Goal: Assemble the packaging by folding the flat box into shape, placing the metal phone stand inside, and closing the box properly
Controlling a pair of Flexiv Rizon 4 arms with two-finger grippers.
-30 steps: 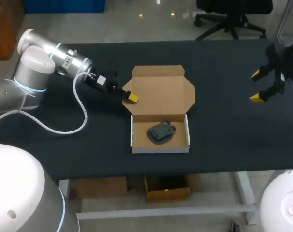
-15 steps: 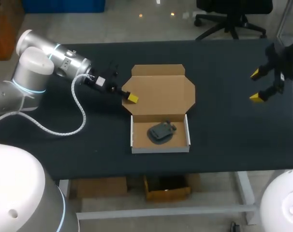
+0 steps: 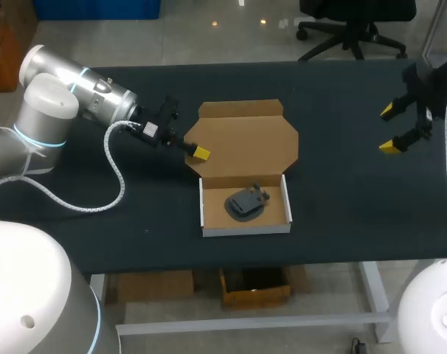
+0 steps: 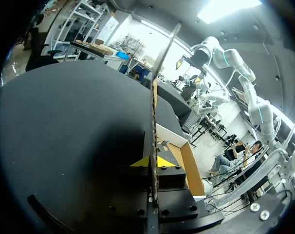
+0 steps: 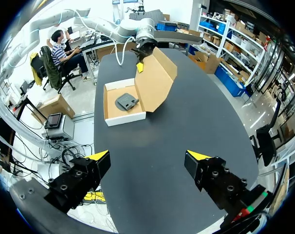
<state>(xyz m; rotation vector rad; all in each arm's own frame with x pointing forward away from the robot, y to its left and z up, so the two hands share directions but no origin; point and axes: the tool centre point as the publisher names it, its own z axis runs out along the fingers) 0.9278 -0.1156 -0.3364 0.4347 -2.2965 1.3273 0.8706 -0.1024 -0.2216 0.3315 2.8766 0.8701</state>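
Left gripper (image 4: 153, 161): clamped narrow on the box lid (image 4: 155, 107), cardboard edge-on between both fingers.
Box (image 3: 245, 229): tray just beyond the left fingertips, phone stand (image 3: 246, 202) inside.
Right gripper (image 5: 148, 156): spread wide, box well ahead of the fingers.

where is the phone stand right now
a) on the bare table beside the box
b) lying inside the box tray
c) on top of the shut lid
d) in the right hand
b: the phone stand lies in the tray of the box, whose lid is open, while the right hand is open and empty, off to the side.
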